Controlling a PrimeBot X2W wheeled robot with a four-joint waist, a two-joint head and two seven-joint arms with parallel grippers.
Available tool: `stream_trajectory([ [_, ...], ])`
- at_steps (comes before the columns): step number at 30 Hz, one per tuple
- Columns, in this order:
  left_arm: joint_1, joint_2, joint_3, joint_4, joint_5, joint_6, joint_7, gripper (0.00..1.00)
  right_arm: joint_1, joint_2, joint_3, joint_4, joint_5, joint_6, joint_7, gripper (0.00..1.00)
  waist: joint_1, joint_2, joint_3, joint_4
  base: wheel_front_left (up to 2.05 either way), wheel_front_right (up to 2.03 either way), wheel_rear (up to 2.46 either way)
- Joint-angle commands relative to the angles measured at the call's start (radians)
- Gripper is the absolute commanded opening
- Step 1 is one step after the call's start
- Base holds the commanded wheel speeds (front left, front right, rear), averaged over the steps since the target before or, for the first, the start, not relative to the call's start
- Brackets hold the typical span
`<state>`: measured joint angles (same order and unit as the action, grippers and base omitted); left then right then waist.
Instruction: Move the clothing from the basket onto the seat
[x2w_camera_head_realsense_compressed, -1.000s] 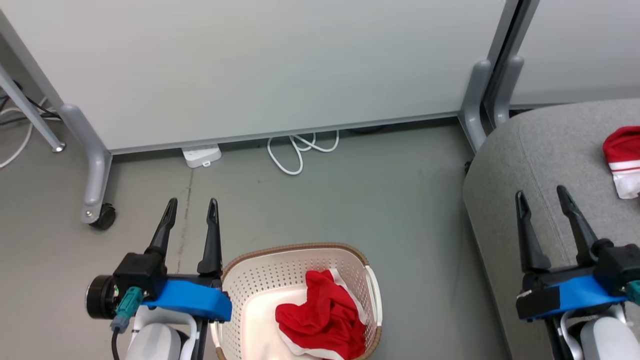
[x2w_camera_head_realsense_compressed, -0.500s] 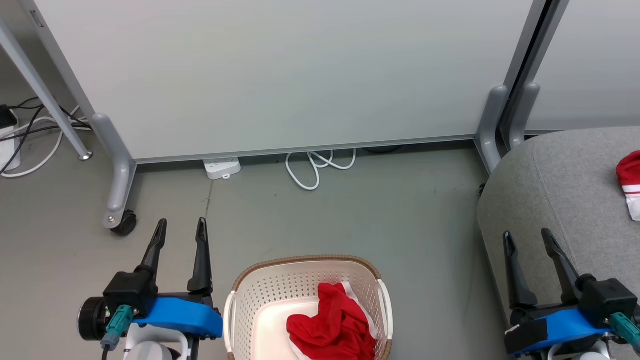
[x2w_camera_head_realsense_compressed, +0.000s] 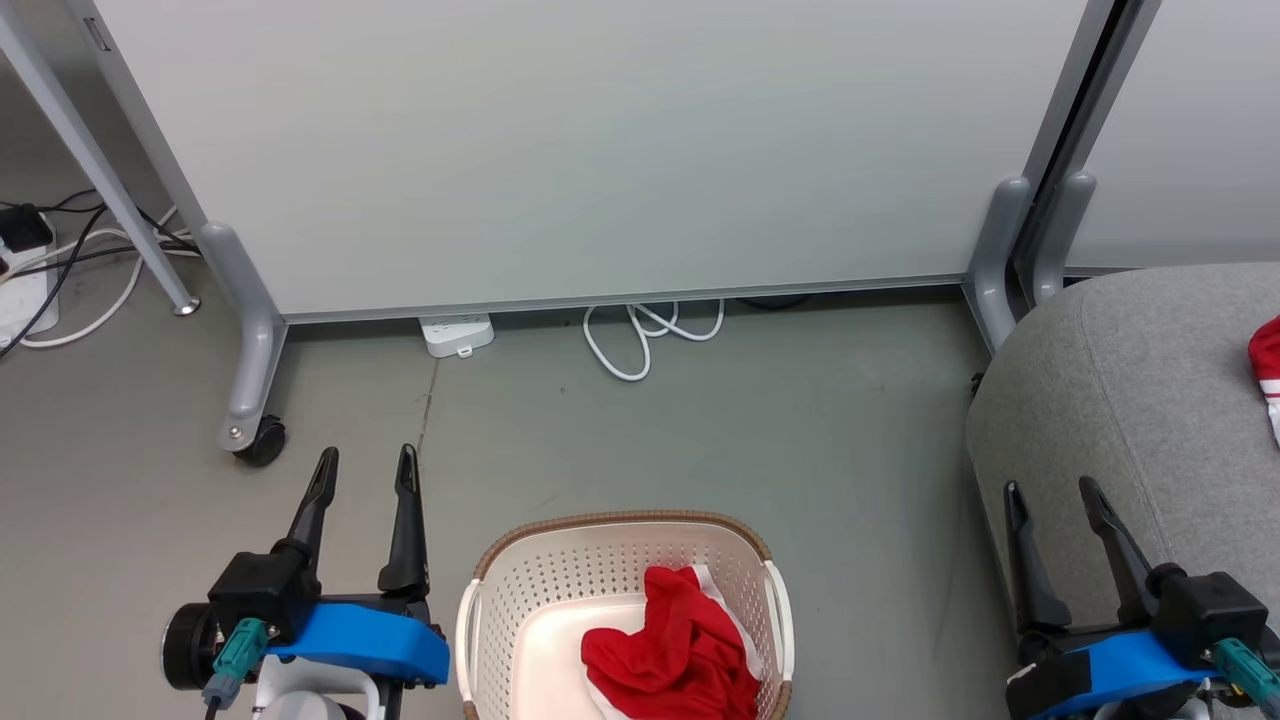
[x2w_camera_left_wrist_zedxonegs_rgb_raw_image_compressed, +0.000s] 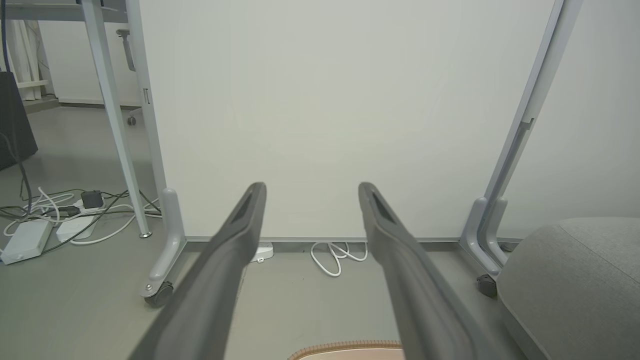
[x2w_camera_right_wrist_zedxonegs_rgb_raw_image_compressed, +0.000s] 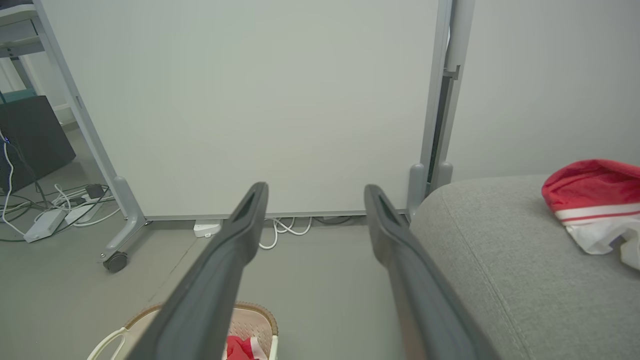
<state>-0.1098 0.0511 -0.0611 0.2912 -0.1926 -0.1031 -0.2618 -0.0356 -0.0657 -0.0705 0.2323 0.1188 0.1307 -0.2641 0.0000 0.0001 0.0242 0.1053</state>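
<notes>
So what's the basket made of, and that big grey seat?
The basket looks like smooth cream plastic, its walls punched with neat rows of holes; the brown rim looks woven but may be moulded plastic. The seat looks padded and covered in matte, speckled grey woven cloth with a stitched seam.

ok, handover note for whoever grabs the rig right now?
Left hand: open, empty, left of the cream perforated plastic basket.
Right hand: open, empty, by the edge of the large grey fabric seat.
Done: one red garment with white trim lies on the seat.
Left: a crumpled red garment lies in the basket; it needs picking up and placing on the seat.
</notes>
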Motion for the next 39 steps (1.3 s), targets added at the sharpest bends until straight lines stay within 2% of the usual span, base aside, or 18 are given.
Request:
stream_trajectory([
  [1, -0.001, -0.001, -0.001, -0.001, -0.002, 0.002, -0.005, 1.00, 0.008, 0.003, -0.001, 0.002, 0.009, 0.000, -0.001, 1.00, 0.0000, -0.0001, 0.001, 0.000, 0.00, 0.00, 0.00],
  [10, -0.012, -0.001, -0.011, 0.003, -0.001, 0.000, -0.005, 1.00, -0.003, 0.006, 0.005, 0.006, -0.001, 0.000, -0.001, 1.00, 0.0000, -0.0001, 0.010, -0.003, 0.00, 0.00, 0.00],
  [18, -0.082, -0.001, -0.107, 0.058, 0.019, -0.020, -0.005, 1.00, -0.047, -0.005, 0.020, -0.007, 0.000, 0.000, 0.000, 1.00, 0.0000, -0.0001, 0.061, -0.049, 0.00, 0.00, 0.00],
  [29, -0.263, 0.000, -0.277, 0.246, 0.044, -0.030, -0.005, 1.00, -0.176, -0.030, 0.088, -0.033, 0.008, 0.000, -0.001, 1.00, 0.0000, -0.0001, 0.243, -0.169, 0.00, 0.00, 0.00],
  [39, -0.423, 0.054, -0.428, 0.450, 0.027, -0.027, -0.005, 1.00, -0.315, -0.024, 0.144, -0.060, 0.015, 0.000, 0.000, 1.00, 0.0000, -0.0001, 0.434, -0.267, 0.00, 0.00, 0.00],
])
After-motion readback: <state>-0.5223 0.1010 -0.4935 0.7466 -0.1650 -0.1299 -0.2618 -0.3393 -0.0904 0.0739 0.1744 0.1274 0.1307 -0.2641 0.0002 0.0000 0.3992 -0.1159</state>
